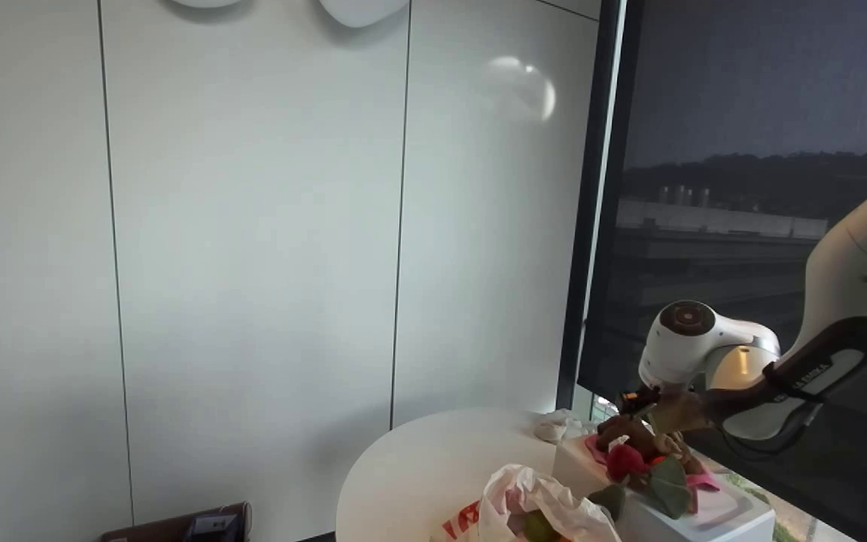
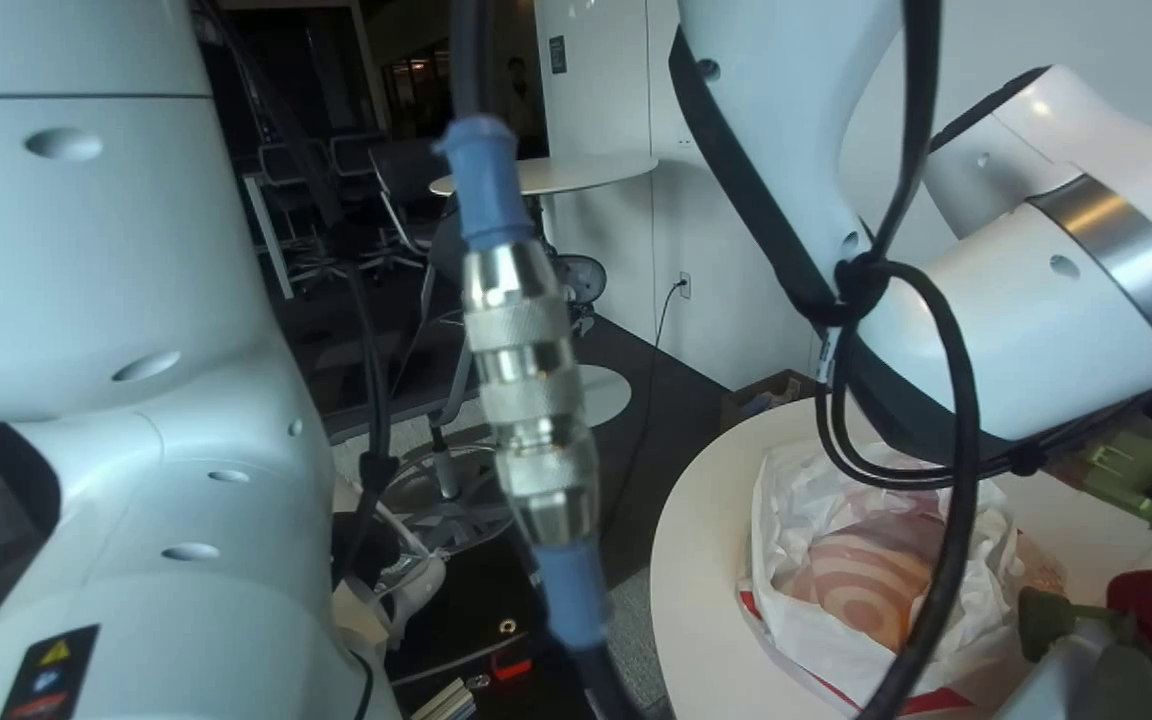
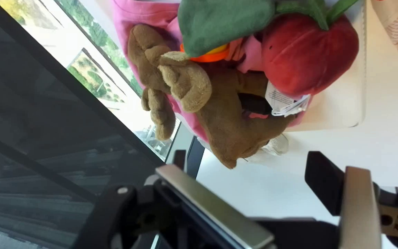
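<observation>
In the wrist view my gripper (image 3: 249,162) stands open, its two dark fingertips wide apart and nothing held between them. Just beyond them lies a brown plush toy (image 3: 226,121), its pointed end reaching toward the gap. Floppy tan plush limbs (image 3: 188,83) and pink cloth (image 3: 147,12) lie beside it. A round red plush (image 3: 309,55) with green stems and a white tag (image 3: 282,100) rests against the brown toy, near a green plush leaf (image 3: 223,24). In an exterior view the gripper sits low over the brown toy (image 1: 624,431), on top of a white box (image 1: 738,519).
A white plastic bag (image 1: 505,497) holding plush things stands on the round white table (image 1: 396,482) beside the box. Crumpled white stuff (image 1: 558,425) lies behind the box. A dark-shaded window (image 1: 765,98) runs close behind the arm.
</observation>
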Motion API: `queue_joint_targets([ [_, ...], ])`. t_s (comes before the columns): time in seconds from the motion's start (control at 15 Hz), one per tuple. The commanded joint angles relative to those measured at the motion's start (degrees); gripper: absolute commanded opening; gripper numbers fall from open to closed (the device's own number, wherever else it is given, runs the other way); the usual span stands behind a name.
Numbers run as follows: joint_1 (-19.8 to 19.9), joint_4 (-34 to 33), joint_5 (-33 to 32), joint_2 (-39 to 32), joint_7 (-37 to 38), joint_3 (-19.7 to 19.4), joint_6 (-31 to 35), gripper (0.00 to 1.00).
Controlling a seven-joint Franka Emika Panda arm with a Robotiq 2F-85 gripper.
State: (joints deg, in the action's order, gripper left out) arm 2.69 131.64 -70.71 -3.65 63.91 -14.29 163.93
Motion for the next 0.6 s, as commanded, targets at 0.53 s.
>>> queue_joint_targets([
  [0.53, -4.6, 7.9, 20.5, -9.7, -17.2, 12.7, 5.9, 1.0],
])
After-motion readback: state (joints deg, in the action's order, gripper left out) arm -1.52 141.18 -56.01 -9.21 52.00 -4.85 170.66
